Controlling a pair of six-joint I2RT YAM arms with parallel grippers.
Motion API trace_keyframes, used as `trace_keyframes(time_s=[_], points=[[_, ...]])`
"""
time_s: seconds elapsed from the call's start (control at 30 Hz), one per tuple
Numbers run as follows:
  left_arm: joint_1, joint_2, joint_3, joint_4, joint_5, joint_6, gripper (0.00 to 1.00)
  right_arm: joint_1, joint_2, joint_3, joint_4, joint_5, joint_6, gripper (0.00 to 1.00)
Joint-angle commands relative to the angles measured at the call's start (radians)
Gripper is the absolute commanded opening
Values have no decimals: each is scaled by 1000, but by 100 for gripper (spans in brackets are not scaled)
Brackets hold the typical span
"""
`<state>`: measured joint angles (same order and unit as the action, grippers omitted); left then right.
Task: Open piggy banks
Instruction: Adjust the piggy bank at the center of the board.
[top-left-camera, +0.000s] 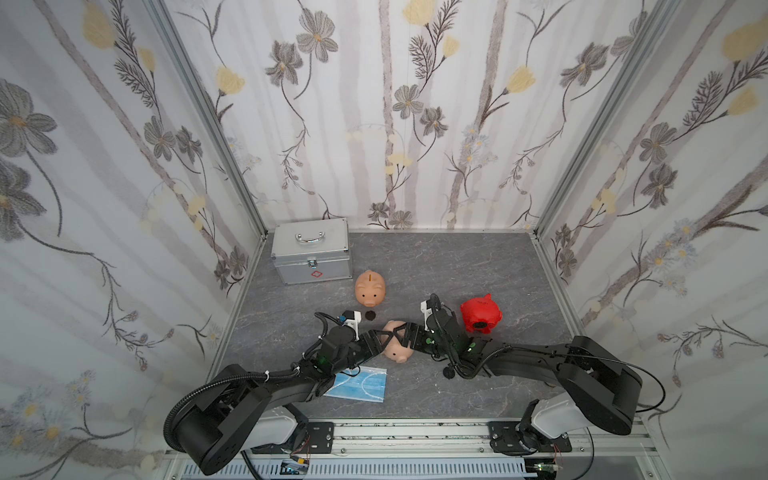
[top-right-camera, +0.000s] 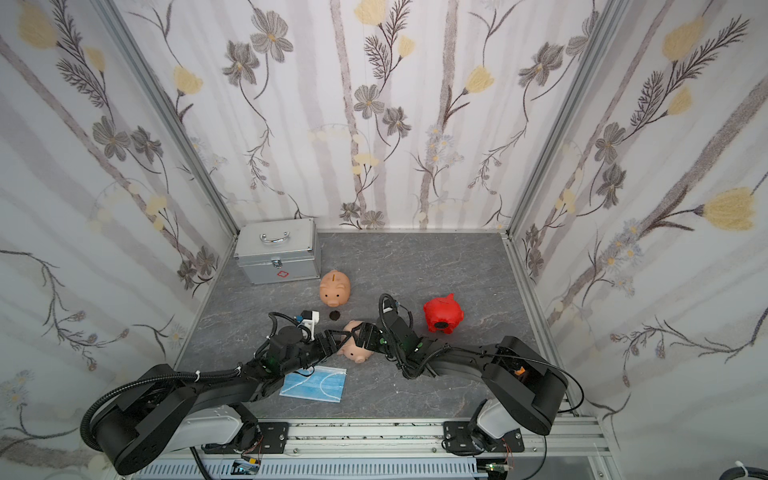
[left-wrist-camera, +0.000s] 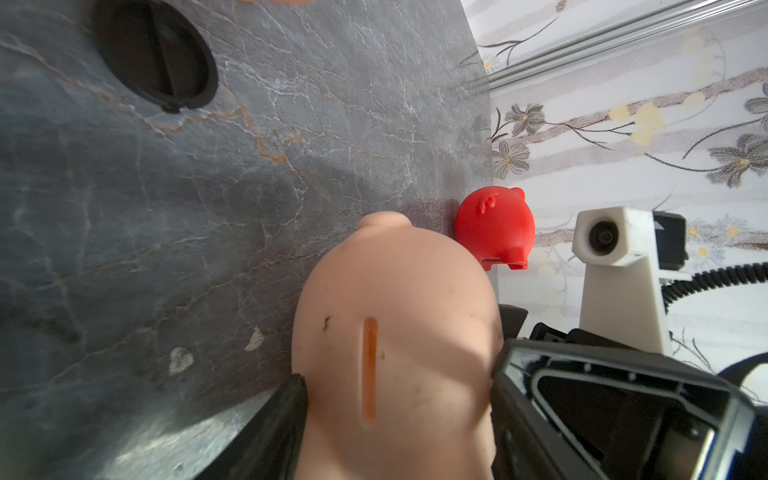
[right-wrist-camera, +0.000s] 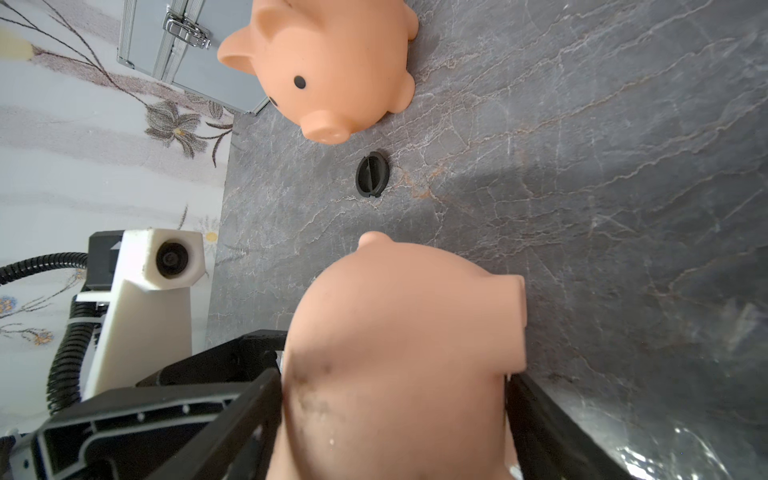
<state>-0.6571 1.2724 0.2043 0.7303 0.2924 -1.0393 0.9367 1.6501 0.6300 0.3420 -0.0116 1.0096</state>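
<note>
Tabletop (top-left-camera: 457, 266): grey marble.
Near silver case (top-left-camera: 309, 249): peach piggy bank (top-left-camera: 370, 289) stood.
Farther off: black plug (top-left-camera: 370, 316), red piggy bank (top-left-camera: 481, 313), mask (top-left-camera: 361, 384) lay.

We see three piggy banks on the counter. The far peach piggy bank (top-left-camera: 370, 288) stands upright, coin slot on top, snout toward 6 o'clock; a loose black plug (top-left-camera: 370, 316) lies flat just off its snout. The near peach piggy bank (top-left-camera: 397, 347), at 5 o'clock from the far one, is clamped between the jaws of the left gripper (left-wrist-camera: 395, 386) and right gripper (right-wrist-camera: 392, 395), its snout toward 6 o'clock and its slot (left-wrist-camera: 369, 370) turned to the left wrist view. The red piggy bank (top-left-camera: 481, 313) lies tipped at 2 o'clock from it, black belly plug (top-left-camera: 482, 324) facing 6 o'clock.
</note>
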Motion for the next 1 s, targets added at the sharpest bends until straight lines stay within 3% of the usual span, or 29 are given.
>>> trace_keyframes(time_s=[0.0,0.07,0.2,0.27,0.53,0.97], points=[[-1,3,2,-23,9,10,70,-1,-1,-12,5,-9,23,81],[-1,-8,-8,-25,0,6,73,-6,-1,-22,9,-8,37,80],[0,-68,-26,-71,-32,2,94,-15,-2,-52,34,-8,67,80],[0,-108,-31,-114,-45,3,100,-16,-4,-60,39,-5,76,80],[-1,-178,-57,-163,-44,-11,100,-18,2,-76,62,-7,99,79],[-2,-16,-58,54,30,-31,100,-19,2,-82,66,-10,100,78]])
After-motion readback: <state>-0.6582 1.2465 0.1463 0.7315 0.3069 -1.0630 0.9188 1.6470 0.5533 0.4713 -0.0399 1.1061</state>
